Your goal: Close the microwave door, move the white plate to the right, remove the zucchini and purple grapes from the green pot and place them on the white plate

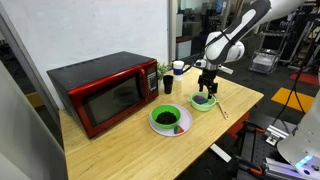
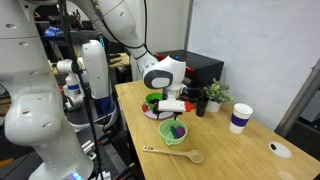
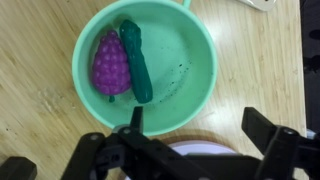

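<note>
Gripper wide open — empty, touching nothing, hovering above green pot.

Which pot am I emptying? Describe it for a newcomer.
Start at the red microwave on the wooden table. Past the bright green bowl on the white plate, the pale-green pot sits below the pincer. Only it holds purple grapes and a dark zucchini.

Exterior views from opposite sides, sharing green pot, wrist view close overhead
</note>
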Controlling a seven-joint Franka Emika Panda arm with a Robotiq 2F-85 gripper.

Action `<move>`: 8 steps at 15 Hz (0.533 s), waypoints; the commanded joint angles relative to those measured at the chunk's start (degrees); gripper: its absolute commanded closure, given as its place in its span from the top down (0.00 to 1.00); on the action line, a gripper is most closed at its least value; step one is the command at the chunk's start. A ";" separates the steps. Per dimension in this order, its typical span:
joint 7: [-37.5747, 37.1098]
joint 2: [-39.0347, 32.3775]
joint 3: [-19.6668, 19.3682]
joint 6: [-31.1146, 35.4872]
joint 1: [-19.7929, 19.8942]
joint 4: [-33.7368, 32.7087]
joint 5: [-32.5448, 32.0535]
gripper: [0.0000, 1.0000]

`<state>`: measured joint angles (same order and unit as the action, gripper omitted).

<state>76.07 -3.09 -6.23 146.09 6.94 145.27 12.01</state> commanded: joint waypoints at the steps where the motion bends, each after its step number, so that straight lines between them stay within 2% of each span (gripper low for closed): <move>1: 3.20 1.00 0.22 2.24 0.73 2.21 0.31 1.00; 5: 4.39 -0.13 0.10 2.95 0.90 1.50 0.84 0.99; 7: 5.00 -0.81 0.09 3.25 0.98 1.04 1.12 0.89; 8: 5.33 -1.24 0.10 3.50 1.03 0.75 1.41 0.88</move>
<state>78.42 -3.30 -6.38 147.62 6.95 146.18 12.16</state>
